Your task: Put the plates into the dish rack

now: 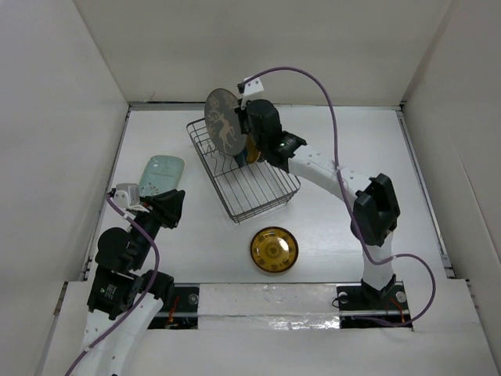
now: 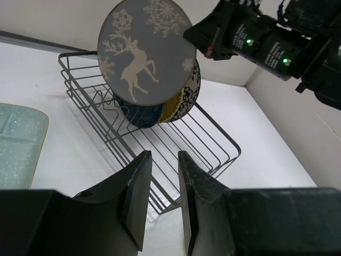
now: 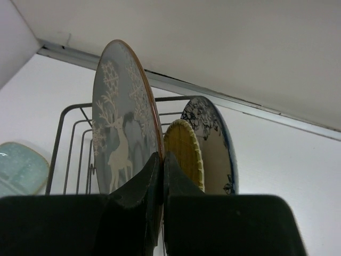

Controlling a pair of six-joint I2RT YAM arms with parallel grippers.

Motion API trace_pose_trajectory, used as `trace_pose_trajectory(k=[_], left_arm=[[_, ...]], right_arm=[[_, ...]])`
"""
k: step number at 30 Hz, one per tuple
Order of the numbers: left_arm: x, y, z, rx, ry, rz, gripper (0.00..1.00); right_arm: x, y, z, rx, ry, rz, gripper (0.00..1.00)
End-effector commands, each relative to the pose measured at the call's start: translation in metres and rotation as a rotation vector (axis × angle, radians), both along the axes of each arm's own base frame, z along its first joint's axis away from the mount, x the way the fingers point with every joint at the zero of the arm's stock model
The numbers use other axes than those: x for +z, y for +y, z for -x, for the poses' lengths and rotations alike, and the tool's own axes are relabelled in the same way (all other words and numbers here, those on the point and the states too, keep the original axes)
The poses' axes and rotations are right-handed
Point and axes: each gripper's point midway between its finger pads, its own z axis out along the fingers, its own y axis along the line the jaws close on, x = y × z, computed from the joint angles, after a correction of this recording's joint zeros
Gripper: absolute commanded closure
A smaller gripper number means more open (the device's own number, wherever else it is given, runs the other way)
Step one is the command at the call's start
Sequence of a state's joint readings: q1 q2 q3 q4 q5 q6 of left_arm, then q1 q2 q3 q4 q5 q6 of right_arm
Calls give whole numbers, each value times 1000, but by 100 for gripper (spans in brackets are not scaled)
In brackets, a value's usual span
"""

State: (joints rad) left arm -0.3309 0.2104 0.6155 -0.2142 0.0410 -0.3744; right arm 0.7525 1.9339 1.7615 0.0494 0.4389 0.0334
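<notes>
Shows right tool point(image 3: 161, 159) pinched on rim of grey plate point(image 1: 222, 123), upright at far end of dish rack point(image 1: 268, 205), beside yellow plate point(image 3: 184, 152) and floral plate point(image 3: 216, 149) standing inside. Shows left tool point(image 2: 164, 156) narrowly parted, empty, near mint plate point(image 1: 163, 174); gold plate point(image 1: 274, 250) flat on table point(image 1: 203, 251).

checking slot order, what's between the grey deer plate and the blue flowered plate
A yellow plate, clear in the right wrist view; the left wrist view adds a dark blue plate.
</notes>
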Motion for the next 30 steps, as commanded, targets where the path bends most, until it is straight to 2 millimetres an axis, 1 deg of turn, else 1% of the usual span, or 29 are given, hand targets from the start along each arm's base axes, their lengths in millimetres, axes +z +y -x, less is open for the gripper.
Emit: trace_pose_trajectory(k=[1,2,4,6,7,8,9,10,11,12,13,14,16,17,25,27,30], left_arm=[[19,4,3,13,-67,10,77],[19,4,4,14,-67,10,77],[19,5,4,14,-70,11,77],[20,5,4,14,-73,11,77],[21,5,5,13,-78,12,77],[21,4,5,11,-78,12,77],[21,5,5,11,-78,11,77],[21,4,6,10,-81,13,77],[22,4,7,8,-84,14,77],[22,4,7,7,-86,13,77],[22,4,7,7,-87,15,77],[22,4,8,7,-88,14,77],[23,4,9,2,-93,15,77],[23,4,9,1,-94,17,77],[26,4,12,-1,-108,23,77],[25,3,12,-10,-107,21,77],[27,3,13,-7,-111,25,77]], right_arm=[[103,-6,6,-124,-253,-26,100],[100,-6,7,-153,-255,-2,100],[96,2,7,-180,-280,75,100],[92,10,15,-217,-291,126,100],[95,10,18,-236,-313,168,100],[85,17,23,-261,-307,203,100],[84,18,26,-280,-317,223,100],[88,17,28,-305,-345,248,100],[82,18,30,-331,-339,268,100],[82,22,34,-333,-345,279,100],[86,19,34,-349,-361,290,100],[87,20,38,-358,-363,290,100],[89,18,37,-378,-370,308,100],[91,19,41,-384,-370,306,100],[98,6,46,-424,-377,320,100],[95,8,45,-414,-375,323,100],[78,17,42,-388,-353,345,100]])
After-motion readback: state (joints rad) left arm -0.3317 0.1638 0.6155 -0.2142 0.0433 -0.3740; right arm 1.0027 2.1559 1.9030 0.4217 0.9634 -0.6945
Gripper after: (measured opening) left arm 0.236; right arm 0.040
